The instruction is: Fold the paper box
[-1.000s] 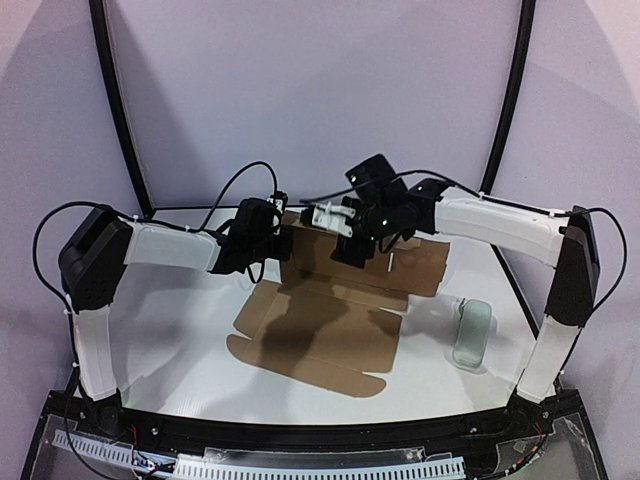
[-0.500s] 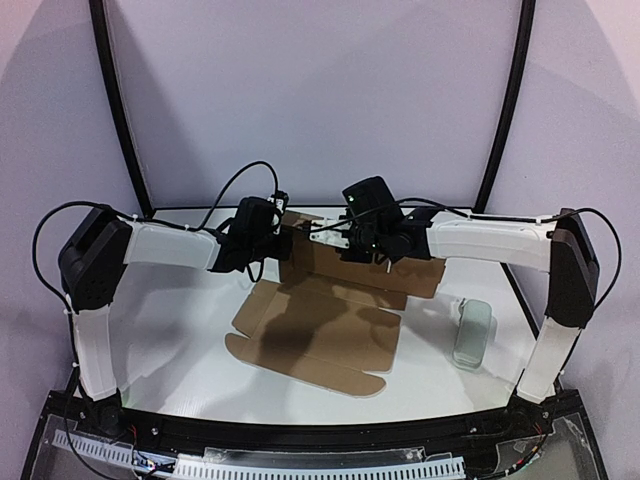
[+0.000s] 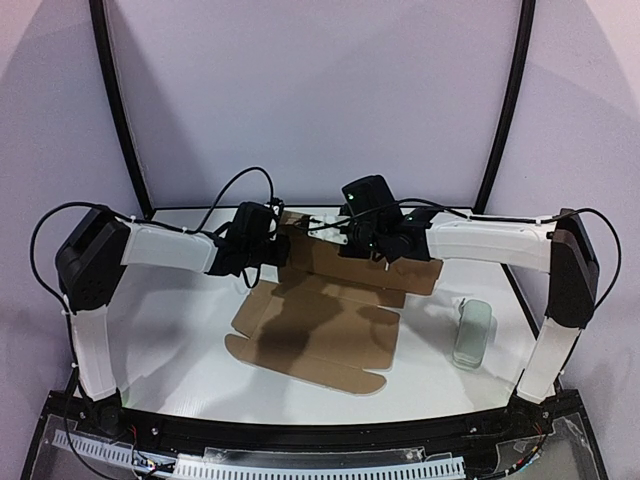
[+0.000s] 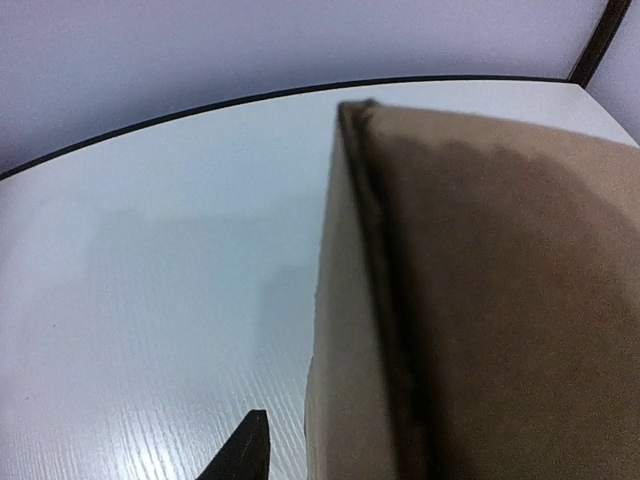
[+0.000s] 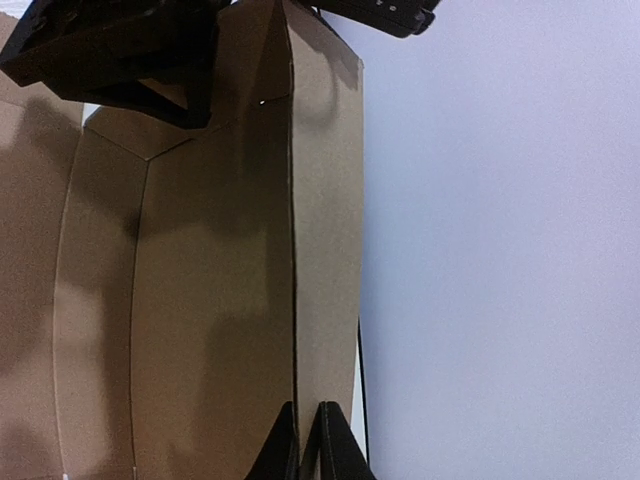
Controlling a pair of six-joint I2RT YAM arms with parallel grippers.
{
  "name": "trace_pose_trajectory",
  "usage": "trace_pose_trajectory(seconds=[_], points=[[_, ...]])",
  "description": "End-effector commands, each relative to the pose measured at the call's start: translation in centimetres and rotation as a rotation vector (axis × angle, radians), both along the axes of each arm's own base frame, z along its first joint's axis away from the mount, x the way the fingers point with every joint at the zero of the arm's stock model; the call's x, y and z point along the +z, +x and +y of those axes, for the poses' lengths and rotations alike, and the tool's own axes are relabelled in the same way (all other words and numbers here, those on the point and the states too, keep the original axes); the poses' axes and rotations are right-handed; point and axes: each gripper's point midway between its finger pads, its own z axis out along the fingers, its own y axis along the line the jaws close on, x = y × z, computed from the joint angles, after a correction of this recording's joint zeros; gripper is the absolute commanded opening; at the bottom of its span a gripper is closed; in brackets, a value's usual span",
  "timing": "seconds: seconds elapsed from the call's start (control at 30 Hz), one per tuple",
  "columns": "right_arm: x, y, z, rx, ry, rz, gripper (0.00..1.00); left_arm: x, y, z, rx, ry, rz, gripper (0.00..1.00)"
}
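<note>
The paper box [image 3: 320, 330] lies mid-table [image 3: 170, 340] as a die-cut brown sheet, mostly flat; its panel on the 12 o'clock side stands raised, while the rounded flaps at 6 o'clock rest on the surface. From above, the left gripper [image 3: 268, 252] sits at the sheet's 10 o'clock corner, by the left end of the raised panel; the right gripper [image 3: 345, 232] sits at 12 o'clock, on that panel's top edge. In the right wrist view the two dark fingers [image 5: 335, 455] stand almost together, with the panel's folded edge running in between them; they pinch the cardboard [image 5: 200, 300]. In the left wrist view only one fingertip [image 4: 245, 455] shows, at 6 o'clock; a strip of white table [image 4: 150, 300] separates it from the cardboard [image 4: 480, 300], so the jaws are parted and have let go; the other finger is hidden behind the panel. A pale green case [image 3: 473, 333] lies at 3 o'clock of the sheet, well apart from it.
</note>
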Motion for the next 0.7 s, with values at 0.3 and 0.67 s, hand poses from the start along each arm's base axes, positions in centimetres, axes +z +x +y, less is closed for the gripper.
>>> trace_pose_trajectory(seconds=[0.3, 0.67], points=[[-1.2, -1.2, 0.0, 0.003, -0.017, 0.049, 0.10, -3.1, -2.0, 1.2, 0.056, -0.081, 0.055, 0.40], [-0.9, -1.2, 0.1, -0.015, 0.003, 0.064, 0.09, 0.7, -1.8, 2.1, 0.093, -0.114, -0.074, 0.75]])
